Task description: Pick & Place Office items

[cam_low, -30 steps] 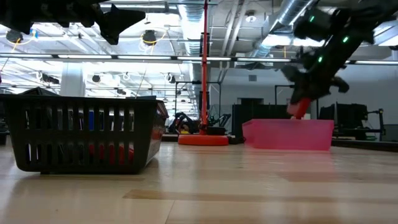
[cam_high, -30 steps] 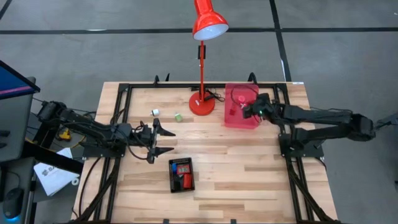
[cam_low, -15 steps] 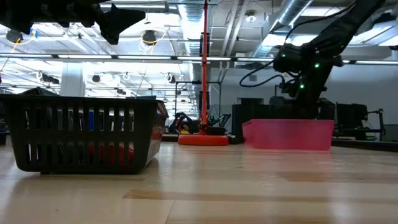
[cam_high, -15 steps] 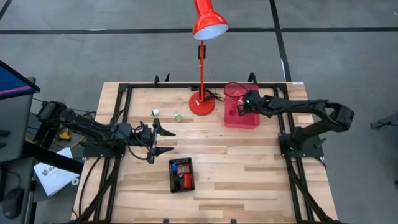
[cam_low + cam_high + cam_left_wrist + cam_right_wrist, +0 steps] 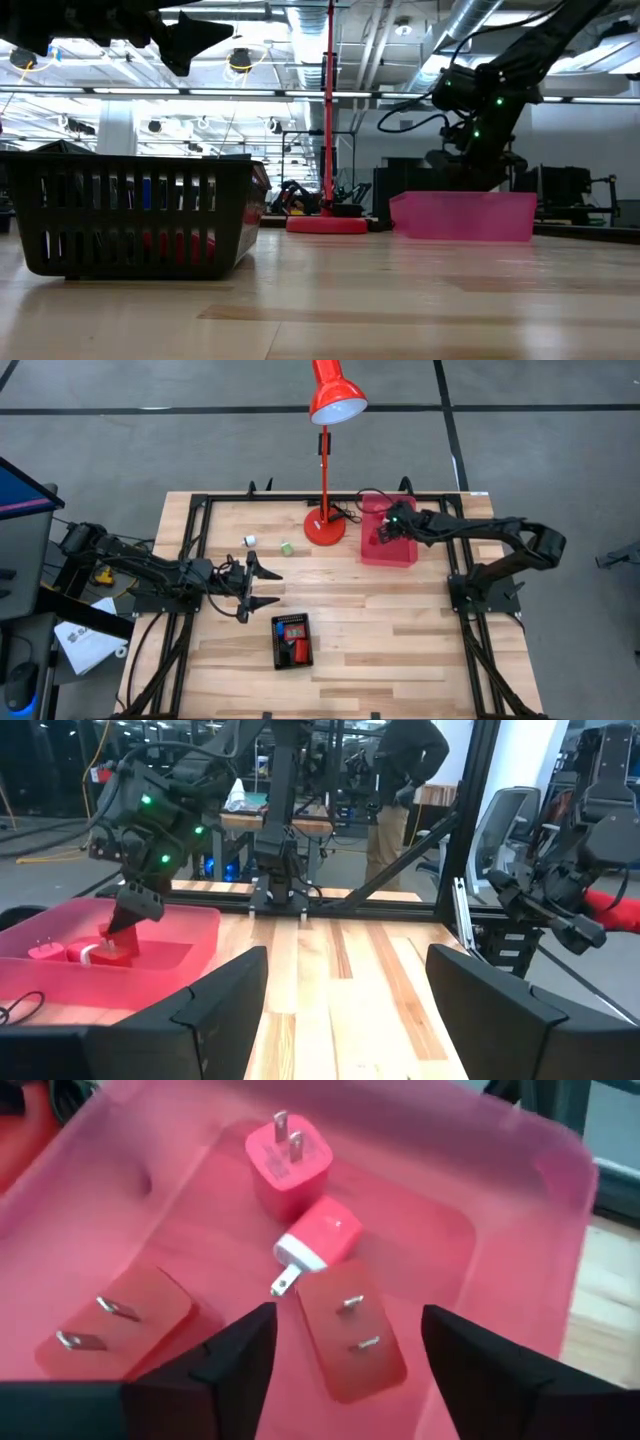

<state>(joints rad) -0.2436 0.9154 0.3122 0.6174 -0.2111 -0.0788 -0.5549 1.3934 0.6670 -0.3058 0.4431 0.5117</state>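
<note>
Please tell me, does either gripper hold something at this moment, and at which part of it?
Nothing is held. The right gripper is open above the red tray, with the pink plug blocks lying free between its fingers. The left gripper is open and empty.

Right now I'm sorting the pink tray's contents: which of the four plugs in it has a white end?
The small plug in the middle of the pink tray, lying between the other three. Those are all pink with two bare prongs showing.
</note>
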